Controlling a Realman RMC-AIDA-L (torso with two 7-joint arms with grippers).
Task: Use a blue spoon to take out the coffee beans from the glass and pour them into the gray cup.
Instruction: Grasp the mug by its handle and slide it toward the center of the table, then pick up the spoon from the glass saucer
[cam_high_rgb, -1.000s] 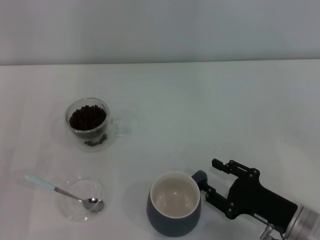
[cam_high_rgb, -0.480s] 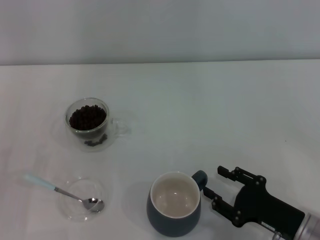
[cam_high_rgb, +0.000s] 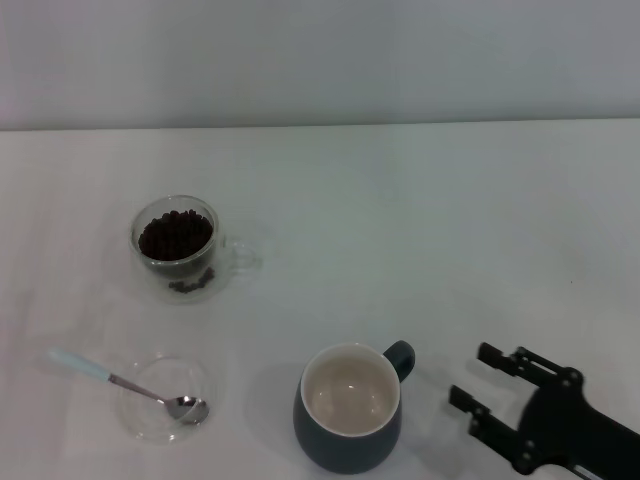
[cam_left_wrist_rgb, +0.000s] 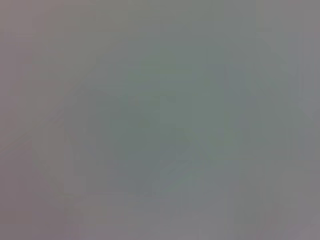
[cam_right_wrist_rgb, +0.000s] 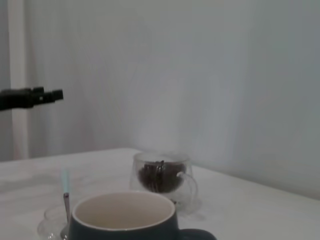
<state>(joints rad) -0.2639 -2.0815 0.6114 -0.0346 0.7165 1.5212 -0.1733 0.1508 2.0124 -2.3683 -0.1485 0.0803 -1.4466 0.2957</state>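
The glass (cam_high_rgb: 177, 248) with the coffee beans (cam_high_rgb: 175, 235) stands at the far left. The blue spoon (cam_high_rgb: 120, 382) lies with its bowl in a shallow clear dish (cam_high_rgb: 165, 398) at the near left, handle pointing left. The gray cup (cam_high_rgb: 345, 450) stands near the front edge, cream inside empty, handle to the right. My right gripper (cam_high_rgb: 475, 377) is open and empty, to the right of the cup's handle and apart from it. The right wrist view shows the cup (cam_right_wrist_rgb: 122, 225), the glass (cam_right_wrist_rgb: 162, 177) and the spoon (cam_right_wrist_rgb: 65, 192). The left gripper shows at the left edge of the right wrist view.
The white table (cam_high_rgb: 420, 230) meets a pale wall at the back. One black finger (cam_right_wrist_rgb: 30, 97) shows at the edge of the right wrist view. The left wrist view shows only a plain grey blur.
My right gripper has drawn back to the right and toward the near edge, away from the cup's handle. The cup, glass and spoon have not moved.
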